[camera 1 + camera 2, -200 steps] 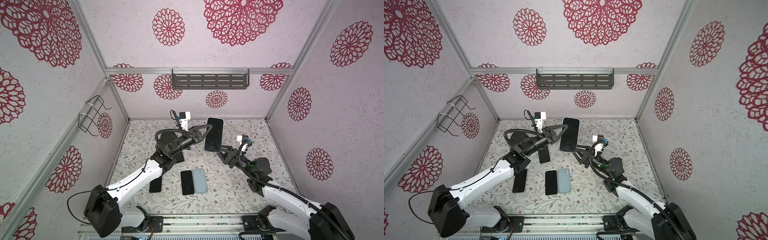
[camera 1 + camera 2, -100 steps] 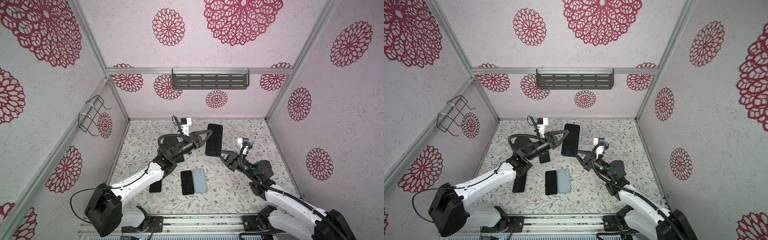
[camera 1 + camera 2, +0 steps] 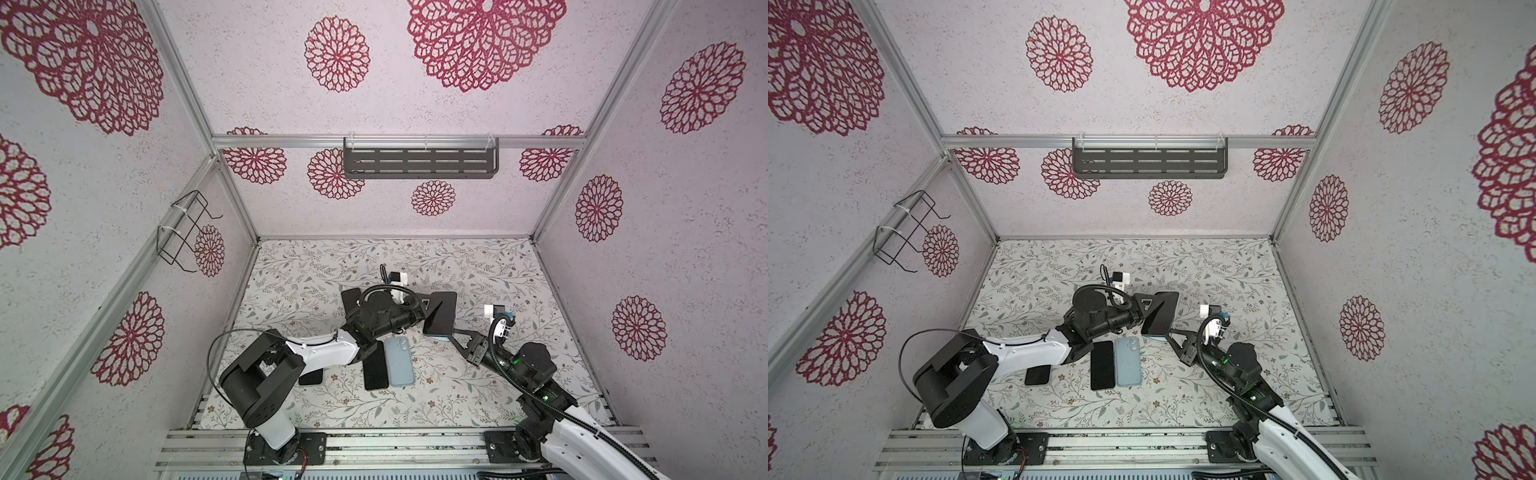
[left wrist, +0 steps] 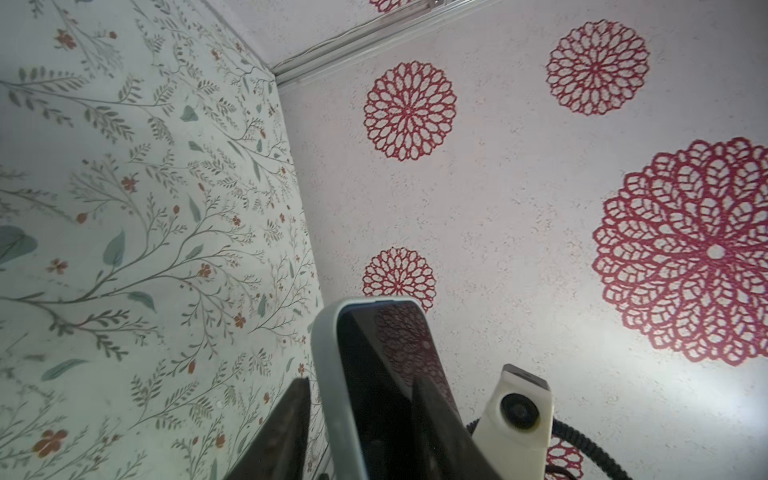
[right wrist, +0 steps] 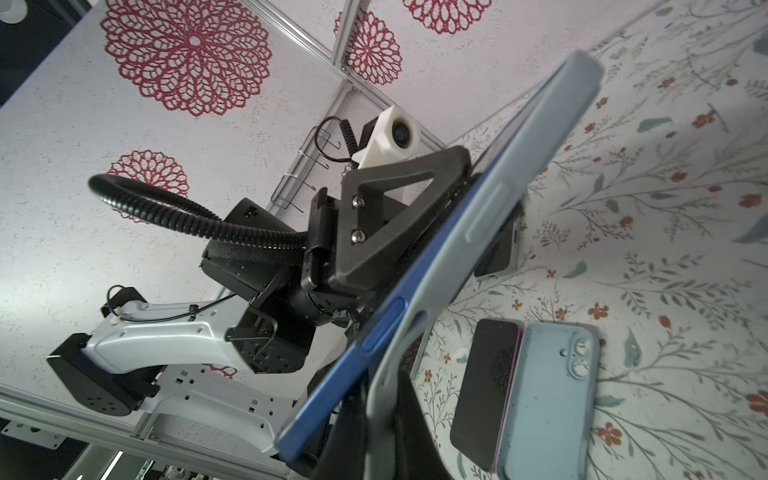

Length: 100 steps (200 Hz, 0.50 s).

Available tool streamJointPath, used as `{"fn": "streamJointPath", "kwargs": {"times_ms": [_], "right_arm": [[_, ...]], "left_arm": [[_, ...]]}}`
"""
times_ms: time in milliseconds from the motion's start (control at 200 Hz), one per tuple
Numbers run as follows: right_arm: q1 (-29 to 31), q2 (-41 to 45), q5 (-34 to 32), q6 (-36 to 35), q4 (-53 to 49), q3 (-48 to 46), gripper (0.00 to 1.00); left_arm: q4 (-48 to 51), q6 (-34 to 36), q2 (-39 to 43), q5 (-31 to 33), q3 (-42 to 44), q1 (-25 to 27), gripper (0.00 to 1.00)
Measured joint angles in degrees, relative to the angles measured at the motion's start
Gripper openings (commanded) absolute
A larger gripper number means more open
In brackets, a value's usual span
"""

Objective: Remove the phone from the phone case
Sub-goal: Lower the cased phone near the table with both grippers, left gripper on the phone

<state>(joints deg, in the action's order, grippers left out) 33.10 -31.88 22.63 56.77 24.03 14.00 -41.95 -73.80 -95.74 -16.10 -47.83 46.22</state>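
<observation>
Right pincer (image 3: 446,334): pressed together on the lower corner of the phone case (image 5: 498,199). It pinches the grey-blue lip where that stands off the blue edge of the phone (image 5: 386,328).
Left pincer (image 4: 360,382): spread, astride the phone's upper end. One finger (image 4: 432,424) lies on the dark screen. The other stands just off the case back, with a sliver of table showing between.
Phone: centre of both top views, tilted on end between the two pincers, screen toward the left arm. Only its upper end still sits in the case; the lower part has swung well out.
Right arm (image 3: 536,370): rises from the lower right of the frame, reaching up and left to the phone's lower end.
Left arm (image 3: 324,353): rises from the lower left, its white link running right and its wrist turned toward centre.
Table (image 3: 478,386): a pale blue loose case (image 3: 399,361) lies flat just below the held phone, side by side with a black phone (image 3: 375,371) on its left.
</observation>
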Motion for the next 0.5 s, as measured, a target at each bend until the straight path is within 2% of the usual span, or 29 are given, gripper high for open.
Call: {"fn": "streamJointPath", "kwargs": {"times_ms": [105,310,425,450,500], "right_arm": [[0.0,3.3,-1.5,-0.2,-5.4,-2.0,0.00],[0.0,6.0,-3.8,-0.2,-13.1,-4.3,0.00],[0.0,6.8,-5.0,-0.1,-16.4,-5.0,0.00],[0.0,7.0,-5.2,-0.2,-17.0,-5.2,0.00],[0.0,7.3,-5.7,-0.1,-18.1,-5.5,0.00]], "left_arm": [[-0.7,-0.7,-2.0,0.2,0.0,0.6,0.69],[0.6,0.0,-3.0,1.0,0.0,0.9,0.81],[4.6,1.7,-2.8,2.2,-0.4,1.0,0.87],[5.7,2.1,-2.6,2.6,-0.5,1.0,0.91],[8.2,3.6,-2.1,3.5,-0.6,1.0,0.92]]}}
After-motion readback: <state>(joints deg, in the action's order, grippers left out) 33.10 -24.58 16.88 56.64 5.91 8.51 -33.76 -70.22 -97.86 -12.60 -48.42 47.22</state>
